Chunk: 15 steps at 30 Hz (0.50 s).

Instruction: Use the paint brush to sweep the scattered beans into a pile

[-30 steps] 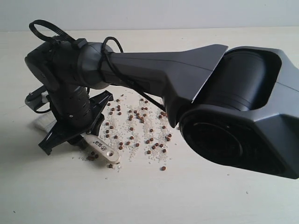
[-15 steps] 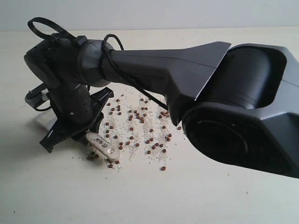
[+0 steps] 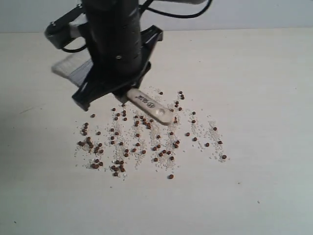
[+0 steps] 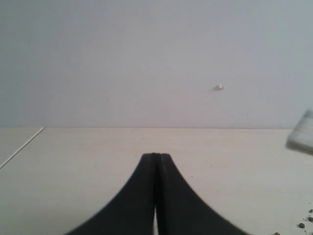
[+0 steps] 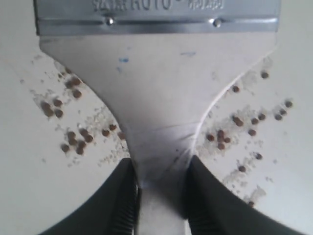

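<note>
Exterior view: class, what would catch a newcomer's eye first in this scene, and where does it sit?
First comes the dark right gripper at the upper left, its fingers clamped on the cream handle of the paint brush. Below it, dozens of reddish-brown beans lie scattered among whitish crumbs across the middle of the pale table, not yet in a pile.

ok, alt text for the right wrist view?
The right gripper clamps the paint brush by the narrow neck of its cream handle between two black fingers. The handle widens toward a silver metal band, and reddish-brown beans mixed with whitish crumbs lie scattered on the pale table on both sides of it.
</note>
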{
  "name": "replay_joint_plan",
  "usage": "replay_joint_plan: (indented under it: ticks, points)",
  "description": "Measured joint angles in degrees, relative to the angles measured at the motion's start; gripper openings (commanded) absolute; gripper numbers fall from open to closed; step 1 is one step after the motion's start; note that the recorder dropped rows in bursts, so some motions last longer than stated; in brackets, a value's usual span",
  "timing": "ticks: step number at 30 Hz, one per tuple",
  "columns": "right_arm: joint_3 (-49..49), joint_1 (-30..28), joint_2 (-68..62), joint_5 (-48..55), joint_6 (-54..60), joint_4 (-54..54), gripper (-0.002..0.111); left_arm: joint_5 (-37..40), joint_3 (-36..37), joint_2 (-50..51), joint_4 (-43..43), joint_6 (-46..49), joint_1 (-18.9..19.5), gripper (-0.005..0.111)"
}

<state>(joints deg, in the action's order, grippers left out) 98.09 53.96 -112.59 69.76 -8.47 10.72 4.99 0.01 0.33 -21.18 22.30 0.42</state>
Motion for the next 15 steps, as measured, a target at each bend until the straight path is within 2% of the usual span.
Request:
replay_joint_plan:
  ticks: [5, 11, 15]
  points:
    - [-22.6, -5.0, 19.3, -5.7, 2.0, 0.1, 0.0, 0.0, 0.0, 0.0, 0.0, 0.0, 0.0, 0.0]
    - [-36.1, -9.7, 32.5, -4.8, 4.2, -0.2, 0.0, 0.0, 0.0, 0.0, 0.0, 0.0, 0.0, 0.0]
    - [-40.9, -12.0, 38.3, -1.8, 5.0, -0.4, 0.0, 0.0, 0.0, 0.0, 0.0, 0.0, 0.0, 0.0]
